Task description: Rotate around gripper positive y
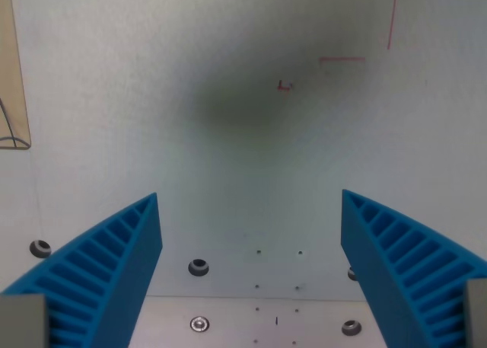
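Note:
My gripper (249,203) looks straight down on a pale grey-white table top (228,135). Its two blue ribbed fingers rise from the bottom corners, the left finger (114,264) and the right finger (396,257), standing wide apart. Nothing lies between them. A soft dark shadow (243,104) falls on the surface above the gap.
Thin red pen marks (342,59) and a red line (393,17) sit at the upper right. A tan edge with a dark cable (14,127) runs along the wrist view's left. Bolt holes (198,267) and a metal plate (251,325) lie at the bottom.

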Motion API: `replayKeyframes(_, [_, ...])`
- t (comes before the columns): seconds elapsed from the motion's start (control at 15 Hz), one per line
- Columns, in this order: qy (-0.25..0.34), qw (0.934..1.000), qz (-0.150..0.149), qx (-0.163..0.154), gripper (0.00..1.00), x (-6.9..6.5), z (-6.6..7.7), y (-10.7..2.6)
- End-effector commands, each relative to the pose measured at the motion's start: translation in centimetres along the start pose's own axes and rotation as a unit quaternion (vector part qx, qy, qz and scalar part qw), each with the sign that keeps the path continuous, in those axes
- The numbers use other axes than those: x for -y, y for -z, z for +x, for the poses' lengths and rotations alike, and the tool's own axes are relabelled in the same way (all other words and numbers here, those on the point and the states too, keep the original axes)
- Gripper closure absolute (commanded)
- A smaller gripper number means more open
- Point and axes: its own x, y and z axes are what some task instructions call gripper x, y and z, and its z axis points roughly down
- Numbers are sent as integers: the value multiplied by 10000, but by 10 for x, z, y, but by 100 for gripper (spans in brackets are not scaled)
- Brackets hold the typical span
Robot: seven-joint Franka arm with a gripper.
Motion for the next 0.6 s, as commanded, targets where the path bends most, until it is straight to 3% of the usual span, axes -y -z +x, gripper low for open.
replayKeyframes(0.07, [0,9983,0,-587,0,0,-3,0])
replayKeyframes(0.6, [-1,9945,0,-1052,0,0,-3,0])
